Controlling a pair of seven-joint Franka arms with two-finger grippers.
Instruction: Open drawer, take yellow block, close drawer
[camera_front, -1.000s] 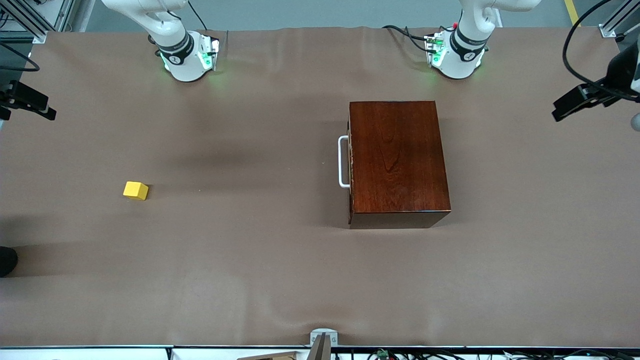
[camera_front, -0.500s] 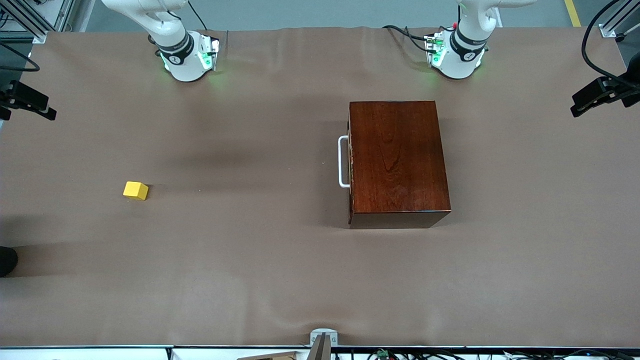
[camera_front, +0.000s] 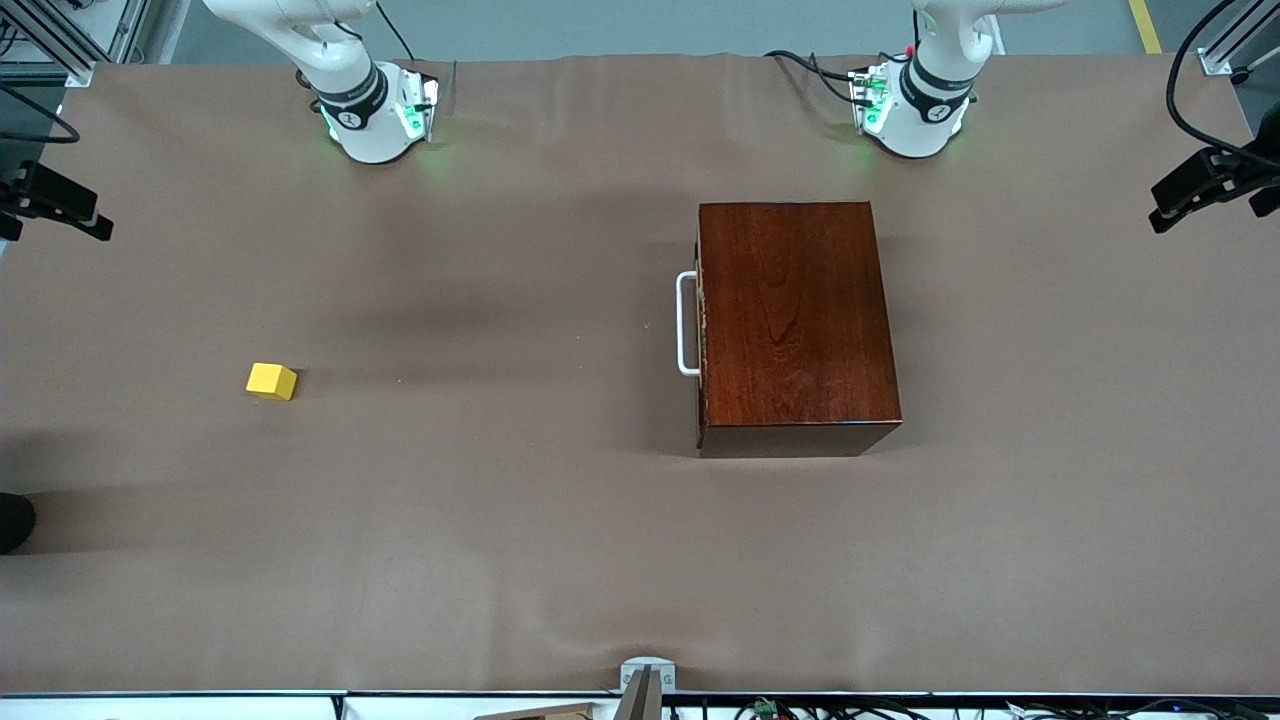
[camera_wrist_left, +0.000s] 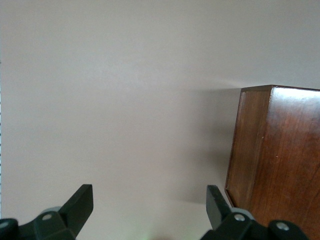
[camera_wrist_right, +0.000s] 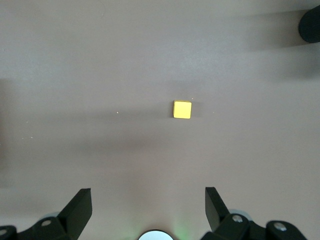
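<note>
Moved since before: only the left gripper (camera_front: 1200, 190) has shifted; it has drawn out toward the table edge at the left arm's end. Block, box and right gripper sit where they were.

Yellow block (camera_front: 271, 381): it sits on the bare table (camera_front: 560, 560), well away from the box, toward the right arm's end and about halfway between the near edge and the edge where the robots stand. It is not in the drawer.

How the block will handle: I think it is small, light and hard. Its faces are flat, so two fingers can pinch two flat sides. It may slide on the cloth if bumped.

Drawer (camera_front: 700, 325): it is shut, flush in the dark brown wooden box (camera_front: 795, 320). The box stands nearer the left arm's end.

White handle (camera_front: 686, 323): it is a loop on the drawer front, facing the right arm's end. This is the place to hook and pull. The box looks heavy and shiny, so it may slip when pulled.

Right gripper (camera_wrist_right: 148, 205): it hangs high by the table edge at the right arm's end, with the block in its wrist view. Its jaws are spread wide and hold nothing.

Left gripper: it hangs near the table corner by its own base, and the box's end shows beside it in its wrist view. Its jaws are wide apart and empty.
</note>
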